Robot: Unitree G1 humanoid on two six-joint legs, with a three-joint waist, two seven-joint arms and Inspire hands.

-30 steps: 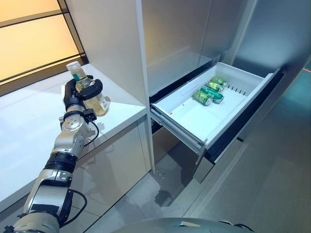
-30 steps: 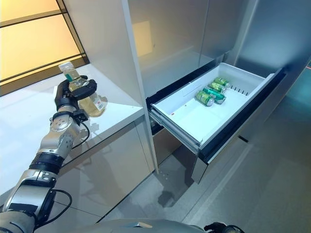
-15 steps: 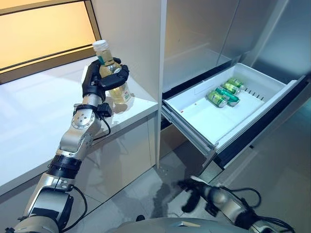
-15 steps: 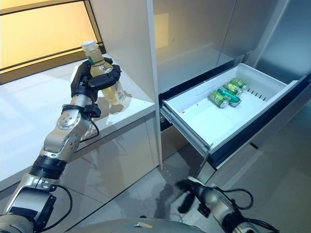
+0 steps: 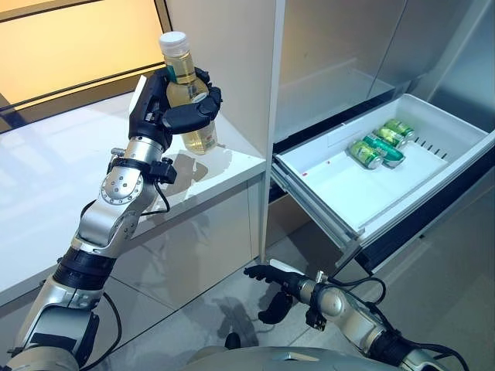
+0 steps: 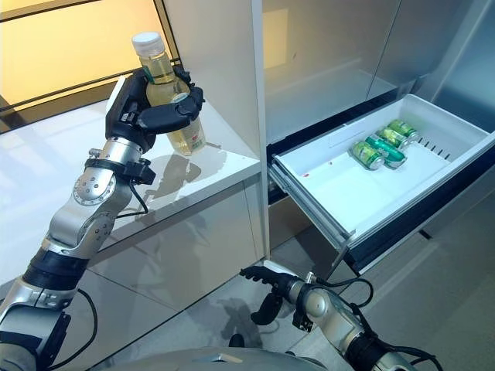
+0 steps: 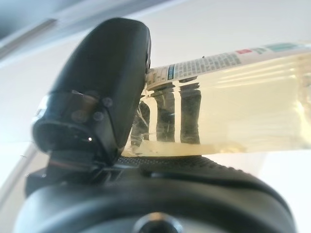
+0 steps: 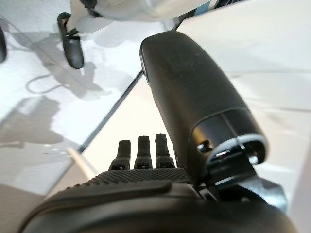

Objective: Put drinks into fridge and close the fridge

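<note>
- Here the left hand (image 5: 174, 116) is wrapped around a bottle (image 5: 186, 97) of pale yellow drink, white cap up, held clear above the white surface (image 5: 46, 193).
- In the left wrist view the fingers (image 7: 189, 116) show dark through the bottle's clear wall.
- The right hand (image 5: 271, 282) hangs low over the floor, fingers loosely spread, holding nothing.
- The fridge drawer (image 5: 325, 185) stands pulled out, with green cans (image 5: 379, 147) lying together at its far end.

Left hand (image 5: 172, 112) gripping bottle (image 5: 186, 91) above white counter (image 5: 46, 201), cans (image 5: 377, 147) in open drawer (image 5: 340, 189)
</note>
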